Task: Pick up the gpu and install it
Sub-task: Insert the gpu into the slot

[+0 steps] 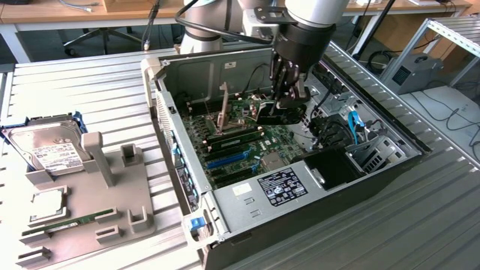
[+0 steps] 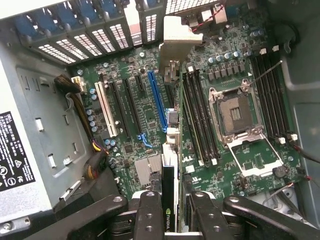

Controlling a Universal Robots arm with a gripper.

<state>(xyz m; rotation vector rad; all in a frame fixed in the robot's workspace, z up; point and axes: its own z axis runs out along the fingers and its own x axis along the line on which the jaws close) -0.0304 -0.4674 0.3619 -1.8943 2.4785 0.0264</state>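
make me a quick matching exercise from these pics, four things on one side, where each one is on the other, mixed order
Things:
1. gpu
2. hard drive
3. memory stick
4. long blue slot

Places:
A. standing on edge in the grey holder tray, near its front edge
B. on the motherboard inside the open computer case
C. gripped on edge between the gripper fingers, above the motherboard
D. standing at the far end of the grey holder tray, outside the case

Pairs: 1-C, 2-D, 3-A, 4-B
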